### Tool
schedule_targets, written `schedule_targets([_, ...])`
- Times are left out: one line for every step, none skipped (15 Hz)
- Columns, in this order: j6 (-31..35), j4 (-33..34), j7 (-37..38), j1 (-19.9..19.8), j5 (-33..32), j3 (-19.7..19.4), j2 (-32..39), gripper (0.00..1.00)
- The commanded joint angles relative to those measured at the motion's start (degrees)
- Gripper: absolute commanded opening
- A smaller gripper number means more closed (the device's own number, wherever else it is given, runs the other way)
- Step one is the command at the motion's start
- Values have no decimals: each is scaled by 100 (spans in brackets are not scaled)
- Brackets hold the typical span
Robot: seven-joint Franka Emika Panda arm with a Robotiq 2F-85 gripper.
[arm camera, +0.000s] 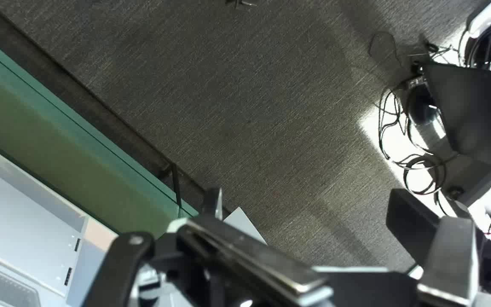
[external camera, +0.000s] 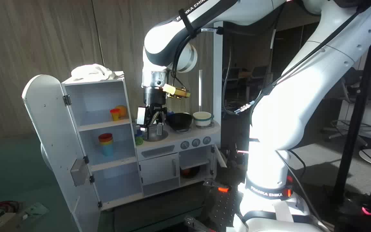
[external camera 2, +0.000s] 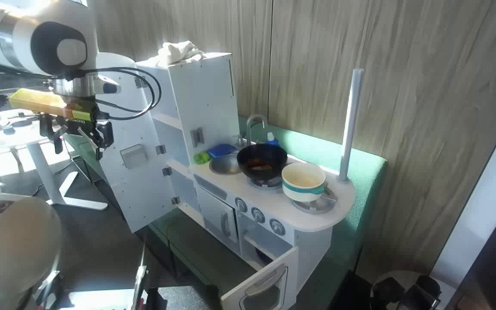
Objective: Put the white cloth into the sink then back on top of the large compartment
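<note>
the white cloth (external camera: 92, 71) lies crumpled on top of the tall toy cabinet (external camera 2: 207, 94) in both exterior views, with no fabric showing in the round sink (external camera 2: 222, 167). the gripper (external camera 2: 79, 150) hangs well apart from the cloth, fingers spread wide and nothing between them. i'd judge the cloth light, limp and more likely to sag than to slip, so a firm squeeze should do it no harm. the best hold is probably from above, pinching the raised folds near the middle of the heap and catching several layers; a corner grip would leave a long tail that could snag on the faucet (external camera 2: 249, 129) or drape into the black wok (external camera 2: 269, 173) beside the sink. as for writing, "franka emika" reads along the robot's forearm (external camera: 217, 13) and again on the base collar (external camera: 267, 193). pale lettering on the gripper body and marks on the cable tag (external camera: 208, 29) are too small to read surely, and no label shows on the cloth.
</note>
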Motion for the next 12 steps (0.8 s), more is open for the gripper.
schedule_targets([-22, 15, -31, -69, 36, 63, 1, 100])
schedule_targets([-22, 17, -31, -69, 36, 63, -1, 100])
schedule_targets([-22, 17, -31, -69, 36, 63, -2, 100])
schedule_targets([-22, 17, -31, -69, 36, 63, -1, 100])
schedule_targets([-22, 17, -31, -69, 36, 63, -1, 100])
schedule_targets([-22, 17, -31, -69, 36, 63, -1, 100])
schedule_targets([38, 64, -45, -66, 47, 58, 13, 100])
schedule_targets([153, 156, -26, -102, -13, 83, 9, 100])
schedule_targets([162, 231, -43, -121, -50, 82, -34, 100])
schedule_targets([166, 344, -35, -189, -172, 87, -128, 100])
schedule_targets([161, 461, 38, -272, -290, 93, -184, 100])
schedule_targets([114, 653, 130, -372, -386, 79, -235, 100])
